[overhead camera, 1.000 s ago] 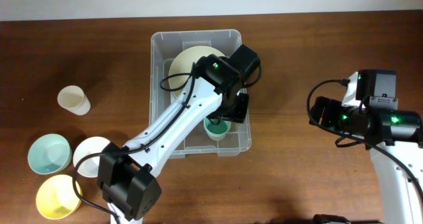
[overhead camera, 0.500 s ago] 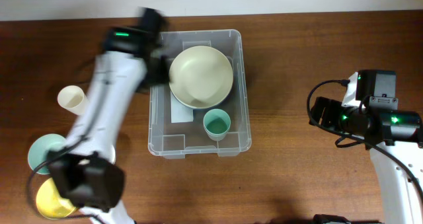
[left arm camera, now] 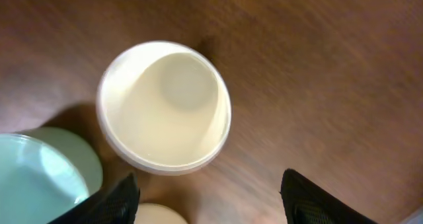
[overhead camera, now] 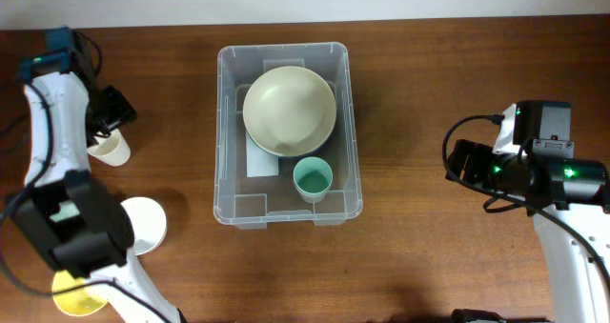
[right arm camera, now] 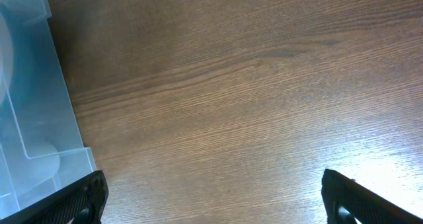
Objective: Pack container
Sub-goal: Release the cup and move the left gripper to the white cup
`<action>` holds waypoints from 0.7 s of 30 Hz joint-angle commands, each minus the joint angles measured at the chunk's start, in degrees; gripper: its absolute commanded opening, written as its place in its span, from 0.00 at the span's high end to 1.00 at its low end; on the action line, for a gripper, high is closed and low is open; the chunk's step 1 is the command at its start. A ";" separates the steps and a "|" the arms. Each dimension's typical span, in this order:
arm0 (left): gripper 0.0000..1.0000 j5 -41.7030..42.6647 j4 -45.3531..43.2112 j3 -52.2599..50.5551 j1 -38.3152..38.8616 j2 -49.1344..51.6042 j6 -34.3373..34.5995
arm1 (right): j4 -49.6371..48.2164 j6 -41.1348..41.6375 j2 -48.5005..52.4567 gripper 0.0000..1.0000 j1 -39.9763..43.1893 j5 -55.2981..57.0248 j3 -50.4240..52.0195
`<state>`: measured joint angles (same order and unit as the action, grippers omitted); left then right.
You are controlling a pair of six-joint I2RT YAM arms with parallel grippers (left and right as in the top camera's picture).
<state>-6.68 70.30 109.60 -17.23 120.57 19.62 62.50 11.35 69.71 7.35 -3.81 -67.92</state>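
Observation:
The clear container [overhead camera: 225, 171] stands mid-table. It holds a large cream bowl [overhead camera: 289, 111] and a small green cup [overhead camera: 312, 179]. My left gripper [overhead camera: 109, 111] is at the far left, open and empty, just above an upright cream cup [overhead camera: 112, 150]. In the left wrist view the cup [left arm camera: 164, 105] lies ahead of the open fingers [left arm camera: 211, 204], not between them. My right gripper [overhead camera: 462, 161] is open and empty over bare table [right arm camera: 215, 197], right of the container, whose corner shows in the right wrist view [right arm camera: 33, 118].
A white bowl [overhead camera: 145, 223] and a yellow bowl [overhead camera: 78, 292] sit at the front left, partly hidden by my left arm. A teal bowl [left arm camera: 39, 178] shows next to the cream cup in the left wrist view.
My left arm has swung from the container to the far left, over the cream cup, leaving the green cup in the container. The right arm has not moved.

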 commanded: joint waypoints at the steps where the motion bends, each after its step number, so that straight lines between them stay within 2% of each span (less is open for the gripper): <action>1: 0.29 0.87 -2.29 -0.04 -0.17 4.50 -2.62 | -0.13 -0.37 -0.24 0.01 -0.15 -0.07 -0.22; 5: 0.30 1.25 -3.04 -0.04 -0.20 7.30 -2.82 | -0.13 -0.37 -0.24 0.01 -0.15 -0.07 -0.22; 8: 0.40 1.22 -3.08 -0.04 -0.20 8.22 -2.82 | -0.13 -0.37 -0.24 0.01 -0.15 -0.07 -0.22; 11: 0.58 1.25 -2.82 -0.04 -0.17 8.35 -2.82 | -0.13 -0.37 -0.24 0.01 -0.15 -0.07 -0.22; 14: 0.87 1.22 -2.40 -0.04 -0.17 8.35 -2.82 | -0.13 -0.37 -0.24 0.01 -0.15 -0.07 -0.22; 18: 0.99 1.22 -2.19 -0.04 -0.17 8.35 -2.82 | -0.11 -0.37 -0.24 0.01 -0.15 -0.07 -0.22; 21: 0.99 1.22 -2.10 0.15 -0.07 8.31 -2.86 | -0.13 -0.37 -0.24 0.01 -0.15 -0.04 -0.22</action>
<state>-5.82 67.94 109.60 -17.23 128.11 16.88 62.52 11.35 69.71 7.35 -3.81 -67.92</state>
